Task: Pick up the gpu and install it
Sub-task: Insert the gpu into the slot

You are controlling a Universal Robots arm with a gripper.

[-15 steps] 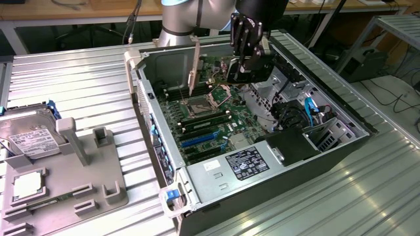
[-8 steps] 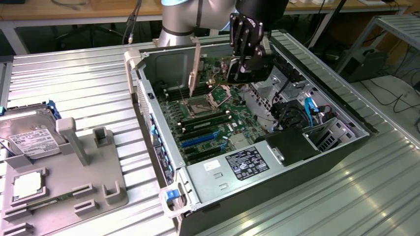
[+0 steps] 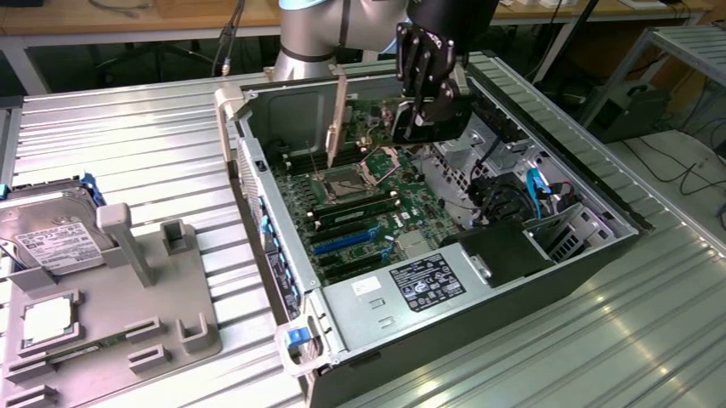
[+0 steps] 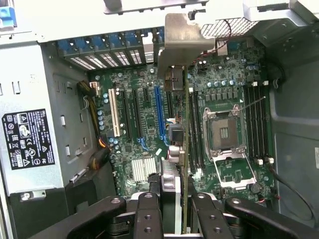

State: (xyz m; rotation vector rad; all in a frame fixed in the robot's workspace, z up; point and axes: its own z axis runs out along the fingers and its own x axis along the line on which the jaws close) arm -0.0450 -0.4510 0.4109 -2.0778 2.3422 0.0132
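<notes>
Gpu (image 4: pixel 173 164) is hanging edge-on over the motherboard (image 4: pixel 132 119), with the gripper (image 4: pixel 175 198) pinching it between both fingers. Pickup looks done. Seating probably is not, though slot contact is hard to read. Long axis is running away from the gripper, bracket (image 4: pixel 182 40) pointing toward the case (image 4: pixel 75 22) rear slots.

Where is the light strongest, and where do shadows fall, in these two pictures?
Exterior view: the ribbed table shines pale; under the far desk it is dark. Wrist view: the gpu's bracket catches glare, the case wall sits in shade.
</notes>
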